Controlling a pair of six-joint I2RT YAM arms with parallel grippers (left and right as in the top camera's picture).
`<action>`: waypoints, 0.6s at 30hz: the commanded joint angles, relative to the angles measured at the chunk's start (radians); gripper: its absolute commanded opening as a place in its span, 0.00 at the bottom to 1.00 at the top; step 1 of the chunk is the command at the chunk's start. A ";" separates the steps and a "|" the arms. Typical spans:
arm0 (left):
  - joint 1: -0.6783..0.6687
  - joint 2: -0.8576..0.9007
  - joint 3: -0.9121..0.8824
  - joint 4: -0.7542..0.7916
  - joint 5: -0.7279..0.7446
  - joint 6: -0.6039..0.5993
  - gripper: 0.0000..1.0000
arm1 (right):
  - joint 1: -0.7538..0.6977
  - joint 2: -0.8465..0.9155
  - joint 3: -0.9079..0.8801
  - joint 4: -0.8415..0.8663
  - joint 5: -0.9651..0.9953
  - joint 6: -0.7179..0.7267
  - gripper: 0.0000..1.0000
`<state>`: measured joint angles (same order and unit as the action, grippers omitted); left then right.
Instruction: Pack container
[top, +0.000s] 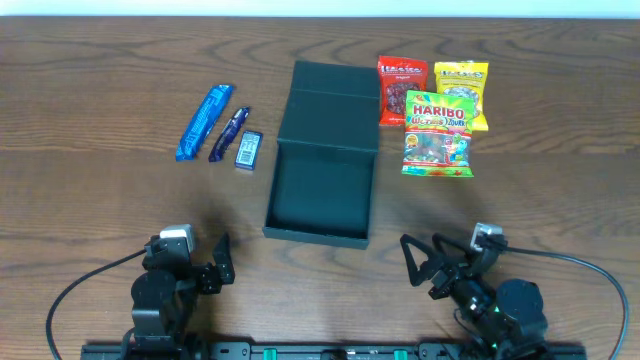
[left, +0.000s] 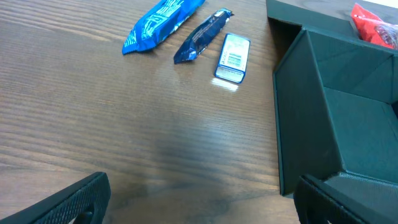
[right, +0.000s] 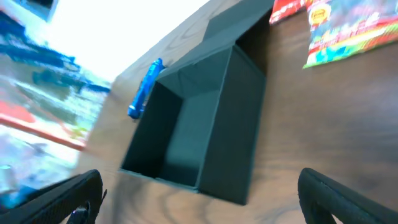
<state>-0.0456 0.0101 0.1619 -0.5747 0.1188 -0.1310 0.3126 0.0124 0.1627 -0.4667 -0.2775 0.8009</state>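
Note:
The dark teal container (top: 320, 195) stands open and empty at the table's middle, its flap lid (top: 330, 100) folded back. It also shows in the left wrist view (left: 348, 124) and the right wrist view (right: 186, 143). Left of it lie a light blue snack bar (top: 203, 122), a dark blue bar (top: 229, 134) and a small blue pack (top: 248, 149). Right of the lid lie a red candy bag (top: 401, 90), a yellow bag (top: 463, 92) and a Haribo bag (top: 437, 134). My left gripper (top: 222, 264) and right gripper (top: 418, 264) are open and empty near the front edge.
The wooden table (top: 100, 200) carries everything. Black cables (top: 70, 295) loop from both arm bases at the front. A black rail (top: 320, 350) runs along the front edge.

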 joint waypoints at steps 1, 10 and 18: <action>0.006 -0.007 -0.011 0.004 -0.016 -0.004 0.95 | 0.010 -0.007 -0.002 0.009 -0.055 0.098 0.99; 0.006 -0.006 -0.011 0.004 -0.016 -0.004 0.95 | 0.008 0.004 0.001 0.289 -0.043 0.012 0.83; 0.006 -0.006 -0.011 0.004 -0.016 -0.004 0.95 | 0.005 0.201 0.089 0.306 0.071 -0.130 0.82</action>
<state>-0.0456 0.0101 0.1619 -0.5747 0.1188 -0.1310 0.3130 0.1436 0.1905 -0.1631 -0.2707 0.7601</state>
